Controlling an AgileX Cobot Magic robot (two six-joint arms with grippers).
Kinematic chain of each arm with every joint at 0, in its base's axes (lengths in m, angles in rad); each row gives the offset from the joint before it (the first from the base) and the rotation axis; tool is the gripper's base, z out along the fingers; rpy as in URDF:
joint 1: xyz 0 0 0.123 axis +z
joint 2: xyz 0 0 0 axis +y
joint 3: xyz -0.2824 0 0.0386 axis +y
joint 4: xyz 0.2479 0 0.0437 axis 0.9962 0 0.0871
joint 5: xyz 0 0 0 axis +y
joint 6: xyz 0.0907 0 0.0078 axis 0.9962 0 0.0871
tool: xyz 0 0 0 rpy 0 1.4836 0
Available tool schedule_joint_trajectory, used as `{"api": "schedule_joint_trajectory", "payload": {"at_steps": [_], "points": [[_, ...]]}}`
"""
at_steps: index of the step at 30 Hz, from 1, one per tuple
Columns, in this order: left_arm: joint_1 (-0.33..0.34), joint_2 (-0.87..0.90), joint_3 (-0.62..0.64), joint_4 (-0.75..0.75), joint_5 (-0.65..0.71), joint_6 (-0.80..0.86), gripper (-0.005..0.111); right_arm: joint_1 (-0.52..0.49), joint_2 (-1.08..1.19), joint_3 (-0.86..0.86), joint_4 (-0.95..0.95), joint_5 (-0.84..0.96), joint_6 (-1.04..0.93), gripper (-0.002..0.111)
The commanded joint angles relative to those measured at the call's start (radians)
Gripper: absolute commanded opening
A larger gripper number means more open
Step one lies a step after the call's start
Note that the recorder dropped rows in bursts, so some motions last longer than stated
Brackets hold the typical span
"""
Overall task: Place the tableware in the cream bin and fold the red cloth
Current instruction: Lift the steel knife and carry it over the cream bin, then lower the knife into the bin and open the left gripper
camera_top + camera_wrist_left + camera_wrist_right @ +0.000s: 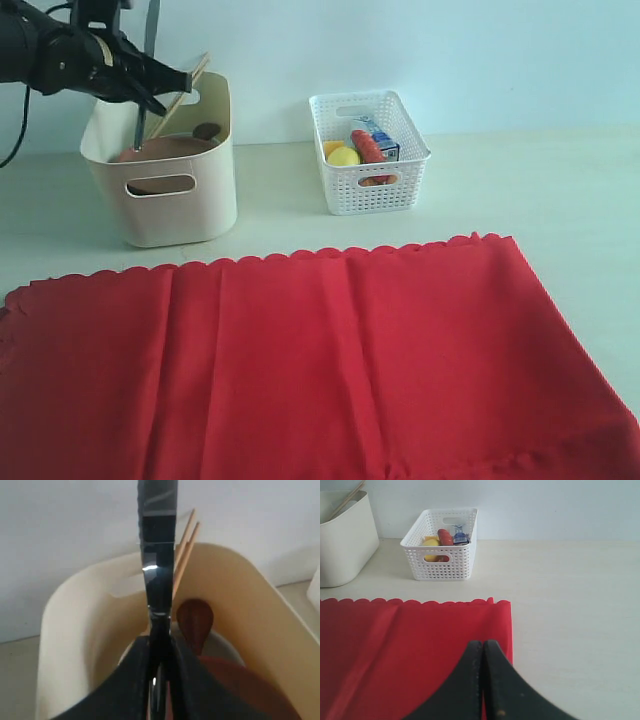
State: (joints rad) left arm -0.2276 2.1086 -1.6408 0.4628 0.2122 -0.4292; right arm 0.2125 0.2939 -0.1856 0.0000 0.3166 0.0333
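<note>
Steel knife [157, 555] over cream bin [205, 190] — fold not yet done.
Left gripper [160, 650] pinches the knife; plate [165, 148], spoon [195, 622], chopsticks [185, 545] inside bin. Red cloth [300, 370] flat in front of bin — right gripper [483, 647] jaws together, empty.

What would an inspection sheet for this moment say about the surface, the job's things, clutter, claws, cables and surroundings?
Surface: pale table, bare to the right of the basket.
Job's things: cream bin holds the wooden plate, spoon and chopsticks; steel knife is gripped over the bin; red cloth lies spread out, not folded.
Clutter: white lattice basket with a lemon and a carton.
Claws: left claw is shut on the knife; right claw is shut and empty, above the cloth.
Cables: one dark cable by the left arm.
Surroundings: plain pale wall.
</note>
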Motion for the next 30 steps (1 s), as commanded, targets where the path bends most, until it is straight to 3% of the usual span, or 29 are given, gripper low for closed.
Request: {"api": "schedule_joint_trajectory", "payload": {"at_steps": [1,5,13,17,26,30], "points": [[-0.023,0.028,-0.01,-0.006,0.021,0.002,0.0,-0.003,-0.006,0.001,0.0,-0.004,-0.001,0.0],[-0.041,0.032,-0.01,-0.006,0.038,0.003,0.004,-0.003,-0.006,0.001,0.0,-0.004,-0.001,0.0],[-0.051,0.028,-0.01,-0.006,0.072,0.003,0.045,-0.003,-0.006,0.001,0.0,-0.004,-0.003,0.0],[-0.051,0.0,-0.01,-0.006,0.113,0.003,0.059,-0.003,-0.006,0.001,0.0,-0.004,-0.003,0.0],[-0.051,-0.149,-0.01,-0.021,0.277,0.01,0.061,-0.003,-0.006,0.001,0.0,-0.004,-0.002,0.0],[-0.051,-0.214,-0.01,-0.175,0.385,0.199,0.061,-0.003,-0.006,0.001,0.0,-0.004,-0.002,0.0]]}}
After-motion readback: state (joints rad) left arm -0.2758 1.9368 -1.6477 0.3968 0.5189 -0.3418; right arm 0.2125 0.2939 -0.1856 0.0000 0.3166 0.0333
